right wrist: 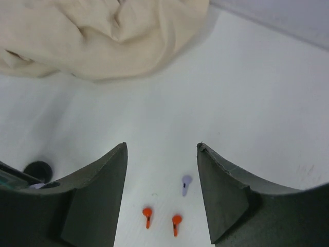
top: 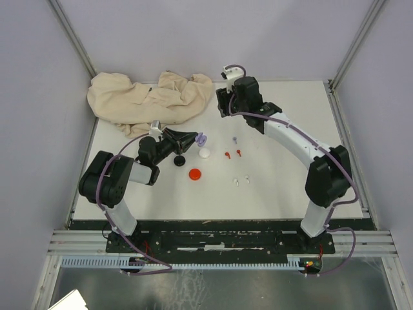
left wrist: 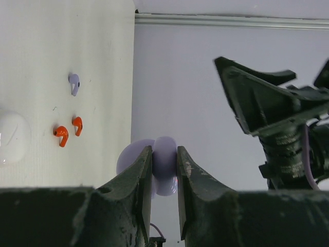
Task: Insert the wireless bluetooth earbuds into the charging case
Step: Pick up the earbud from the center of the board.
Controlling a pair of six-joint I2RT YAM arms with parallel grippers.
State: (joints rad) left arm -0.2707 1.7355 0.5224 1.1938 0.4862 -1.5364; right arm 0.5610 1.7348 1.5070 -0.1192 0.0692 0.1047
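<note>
Two dark fingers of the left gripper (left wrist: 164,175) are pinching a purple case (left wrist: 163,152), two rounded lobes of it showing above the tips. From overhead the gripper (top: 195,138) is holding the case (top: 201,138) over the middle of the table (top: 290,187); it is not touching the surface. Just beside it a white disc (top: 204,154) is lying, with a black disc (top: 180,159) to its left and a red disc (top: 195,173) nearer the arm bases. Further right, one purple earbud (top: 235,139) is sitting alone, a red pair (top: 233,154) just below it in the top view, and a white pair (top: 241,181) nearer still to the bases. None of these earbuds is in the case. The right gripper (right wrist: 161,149) is hanging above the purple and red earbuds with its fingers spread wide and nothing between them. Beyond it a crumpled beige cloth (top: 148,97) is lying at the far left corner.
</note>
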